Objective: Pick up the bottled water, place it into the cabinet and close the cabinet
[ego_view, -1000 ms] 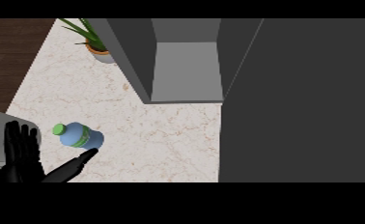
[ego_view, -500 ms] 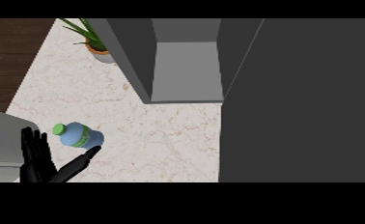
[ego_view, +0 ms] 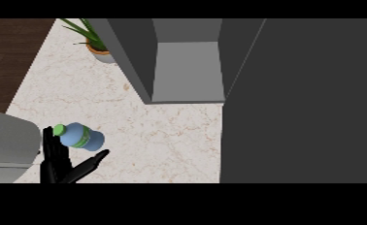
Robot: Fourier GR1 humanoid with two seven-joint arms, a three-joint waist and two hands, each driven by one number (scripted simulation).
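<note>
At the lower left of the counter (ego_view: 165,136), the left hand (ego_view: 57,163) shows with straight fingers (ego_view: 49,144) pointing up and the thumb (ego_view: 91,161) spread wide to the right, holding nothing. Its fingertips sit just beside the bottled water (ego_view: 80,136), perhaps touching its left side. Further back, the cabinet (ego_view: 186,66) stands open beside a potted plant (ego_view: 97,42).

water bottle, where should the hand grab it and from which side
Probably round the blue body of the water bottle, below the green cap. It appears upright, and the left hand is already beside it with fingers straight and thumb spread, so closing in sideways from the left suits best.
</note>
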